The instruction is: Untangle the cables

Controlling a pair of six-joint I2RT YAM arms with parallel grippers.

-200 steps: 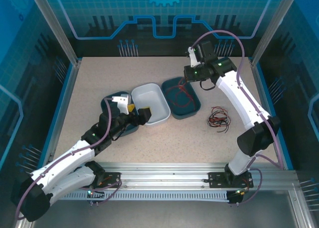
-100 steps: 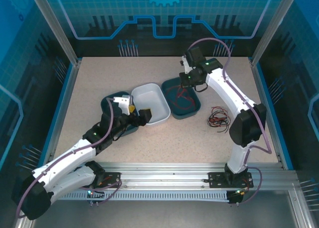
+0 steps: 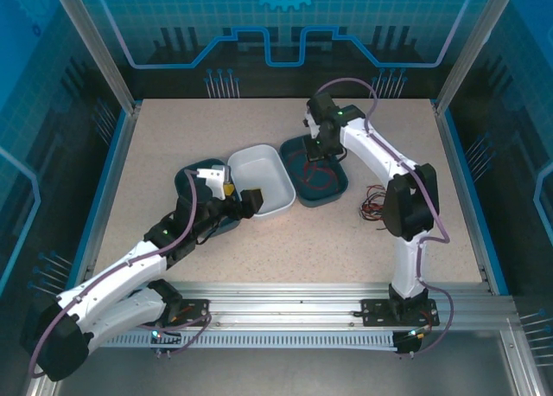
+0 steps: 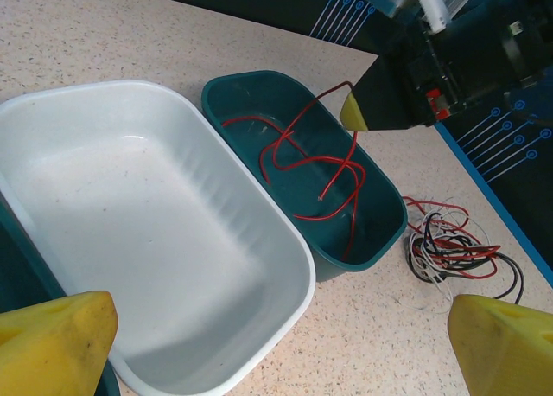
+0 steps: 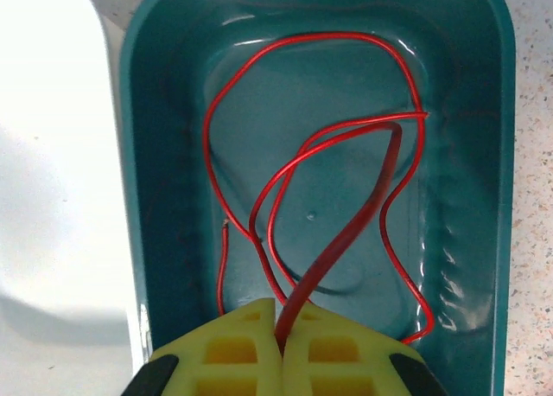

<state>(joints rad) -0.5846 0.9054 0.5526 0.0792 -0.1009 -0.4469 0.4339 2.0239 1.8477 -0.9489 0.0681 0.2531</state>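
speckled beige tabletop (image 3: 173, 145), blue panel walls (image 3: 276, 33). right gripper (image 5: 281, 340) is clenched on a red cable (image 5: 346, 232) that loops in the teal tray (image 5: 484, 154) ahead of its jaws. left gripper (image 4: 276, 353) stands released, white tray (image 4: 130, 206) just ahead; tangled cables (image 4: 454, 249) lie on the tabletop beyond.

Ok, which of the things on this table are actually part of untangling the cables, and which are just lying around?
Part of the job:
red cable, pinched in the shut right end effector, trailing into the teal bin
tangled bundle of cables beside that bin

Just lying about:
white bin, empty
second teal bin, on the white bin's other side
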